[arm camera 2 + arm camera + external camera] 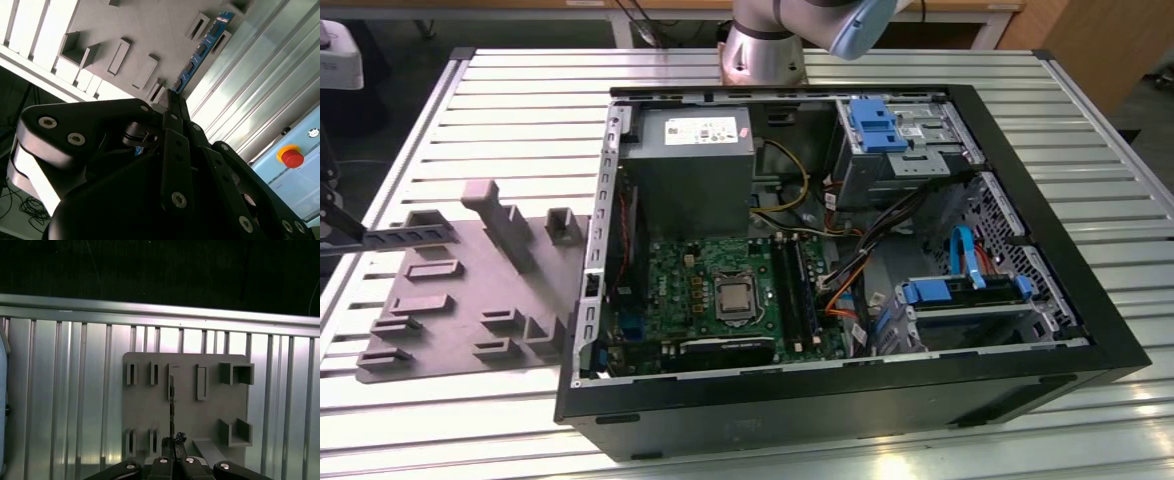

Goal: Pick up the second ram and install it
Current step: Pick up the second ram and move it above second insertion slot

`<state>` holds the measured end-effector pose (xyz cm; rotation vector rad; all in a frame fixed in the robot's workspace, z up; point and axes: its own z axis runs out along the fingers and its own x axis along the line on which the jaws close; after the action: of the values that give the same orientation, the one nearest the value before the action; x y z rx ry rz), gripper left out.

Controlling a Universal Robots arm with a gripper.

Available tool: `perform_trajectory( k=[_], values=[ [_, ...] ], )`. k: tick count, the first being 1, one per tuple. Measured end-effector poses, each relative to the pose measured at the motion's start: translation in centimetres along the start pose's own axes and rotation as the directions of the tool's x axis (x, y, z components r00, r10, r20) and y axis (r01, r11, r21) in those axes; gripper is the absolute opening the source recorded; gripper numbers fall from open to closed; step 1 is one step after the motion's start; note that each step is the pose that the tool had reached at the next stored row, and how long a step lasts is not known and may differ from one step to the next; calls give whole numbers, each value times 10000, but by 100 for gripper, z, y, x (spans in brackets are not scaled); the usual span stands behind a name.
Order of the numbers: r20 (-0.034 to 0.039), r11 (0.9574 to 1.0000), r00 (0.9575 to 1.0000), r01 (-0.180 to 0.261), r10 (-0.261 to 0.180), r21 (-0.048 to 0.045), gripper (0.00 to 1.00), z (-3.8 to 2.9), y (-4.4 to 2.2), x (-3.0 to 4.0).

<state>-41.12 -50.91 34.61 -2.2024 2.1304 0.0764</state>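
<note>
To the exterior view's left of the open computer case (787, 410), bare slatted table (520, 110) lies around the grey fixture plate (454, 300). There the gripper (172, 97) is clamped narrowly on one end of the second ram (199, 53). Inside the case sit a power supply (687, 170) and a motherboard (680, 290).

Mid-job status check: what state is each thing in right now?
gripper: shut on the second ram.
second ram: gripped at one end, above the grey fixture.
grey fixture: flat on the table.
computer case: on its side, side panel off, inside exposed.
</note>
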Motion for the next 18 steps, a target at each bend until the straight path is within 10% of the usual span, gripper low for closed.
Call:
perform_trajectory(
  k=[18],
  values=[
    [1, 10000, 10000, 2, -2, 21, 12, -140, -3, -13]
  ],
)
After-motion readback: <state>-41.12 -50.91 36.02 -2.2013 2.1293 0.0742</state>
